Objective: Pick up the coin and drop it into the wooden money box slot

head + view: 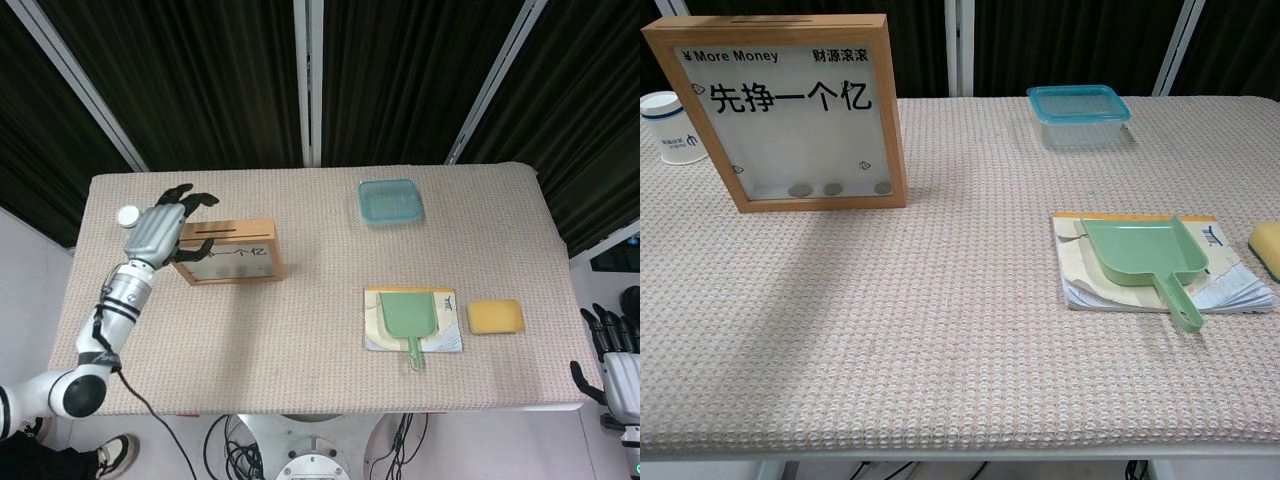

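The wooden money box (230,255) stands upright at the table's left, with its slot (215,231) on the top edge. In the chest view the money box (790,110) shows its white pane, and coins (832,188) lie along the bottom behind it. My left hand (165,228) hovers over the box's left end with fingers spread and nothing visible in it; the chest view does not show it. My right hand (610,345) hangs off the table's front right corner, fingers apart and empty. No loose coin shows on the table.
A white cup (128,215) stands just left of the box, the same cup (670,128) as in the chest view. A blue-lidded container (390,200) sits at the back. A green dustpan (408,318) lies on a booklet, beside a yellow sponge (495,316).
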